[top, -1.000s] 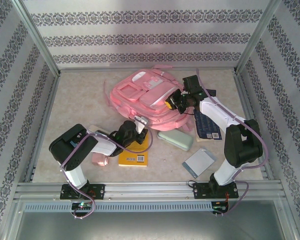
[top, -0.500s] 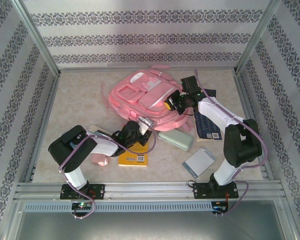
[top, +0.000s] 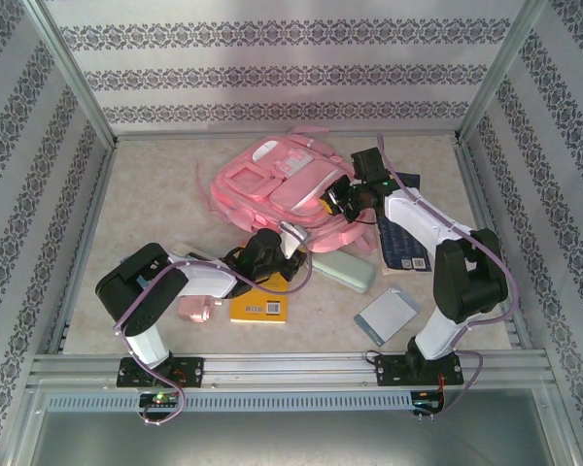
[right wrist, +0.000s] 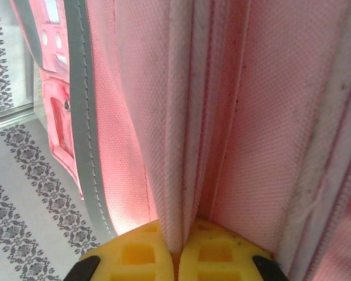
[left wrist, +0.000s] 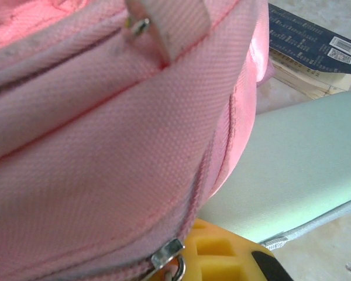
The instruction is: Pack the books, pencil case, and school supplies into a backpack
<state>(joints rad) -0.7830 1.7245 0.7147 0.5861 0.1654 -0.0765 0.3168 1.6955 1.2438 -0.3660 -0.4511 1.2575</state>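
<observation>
Overhead view: the pink backpack (top: 277, 184) lies flat on the table (top: 155, 194) just above the centre of the frame, front pockets facing up. The left gripper (top: 290, 235) reaches the backpack's lower edge. In the left wrist view its jaws are together on the zip edge: the metal zip pull (left wrist: 168, 259) sits against the one yellow pad (left wrist: 222, 254) that shows, and pink cloth covers the other. The right gripper (top: 335, 199) meets the backpack's right edge. In the right wrist view a fold of pink cloth is clamped between its two yellow pads (right wrist: 134, 253). The mint-green pencil case (top: 342, 269) lies just below the backpack, right of centre, close beside its lower rim. The yellow book (top: 260, 306) lies below centre, partly under the left arm. A navy book (top: 405, 243) lies at the right, partly under the right arm. The grey-blue pad (top: 387, 316) sits at lower right and a small pink box (top: 194, 311) at lower left, both well apart from the backpack.
</observation>
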